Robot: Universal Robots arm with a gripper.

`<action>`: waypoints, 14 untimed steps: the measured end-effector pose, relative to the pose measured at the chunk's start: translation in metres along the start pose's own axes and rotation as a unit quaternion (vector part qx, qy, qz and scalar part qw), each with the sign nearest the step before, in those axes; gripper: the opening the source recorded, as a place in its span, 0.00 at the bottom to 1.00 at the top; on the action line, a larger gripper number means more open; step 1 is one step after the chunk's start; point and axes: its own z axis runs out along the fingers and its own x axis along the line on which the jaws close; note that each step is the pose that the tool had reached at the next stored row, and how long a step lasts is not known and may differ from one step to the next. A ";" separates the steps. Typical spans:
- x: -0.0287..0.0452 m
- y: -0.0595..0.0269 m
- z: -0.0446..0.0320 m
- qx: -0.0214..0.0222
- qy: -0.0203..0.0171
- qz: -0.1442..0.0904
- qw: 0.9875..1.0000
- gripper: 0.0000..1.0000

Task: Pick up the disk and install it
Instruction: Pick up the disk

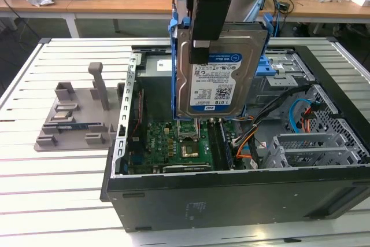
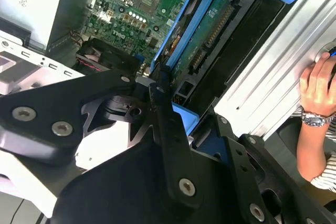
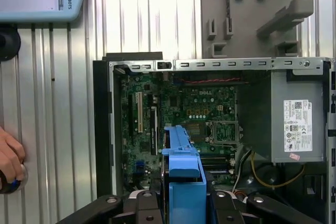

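**One disk held upright above the open case**

One flat, rectangular silver metal disk (image 1: 214, 70) hangs upright in the air over the middle of the opened computer. Its white-and-blue label faces the exterior camera, and a blue plastic carrier frames its long edges. It touches nothing inside the case. The black gripper (image 1: 200, 44) has it by the upper short end, clamped on it. In the second wrist view a black finger (image 2: 165, 129) presses against the carrier's edge.

By my judgement the disk is dense and wholly stiff. Its bare metal face looks smooth enough to slip in a loose pinch. The circuit board on its back (image 2: 212, 30) and the connector row look like the tender parts. The carrier is thinner plastic and likely to flex, so the firmest hold is on the short end of the body, as it is held now.

Below lies a black steel computer case (image 1: 231, 201) on its side with the lid off. Inside are a green motherboard (image 1: 173, 143), a grey metal drive bay (image 1: 312, 148) toward the exterior view's right, and a grey power supply box (image 3: 296, 114). The case rests on a slatted aluminium table (image 1: 58, 201). A grey plastic fixture tray (image 1: 75, 117) sits beside it on the exterior view's left. A person's hand (image 2: 317, 85), with a wristwatch, lies on the table well apart from the disk.
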 end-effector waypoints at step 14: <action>0.0140 -0.0005 0.0005 0.000 0.000 0.000 1.000 0.37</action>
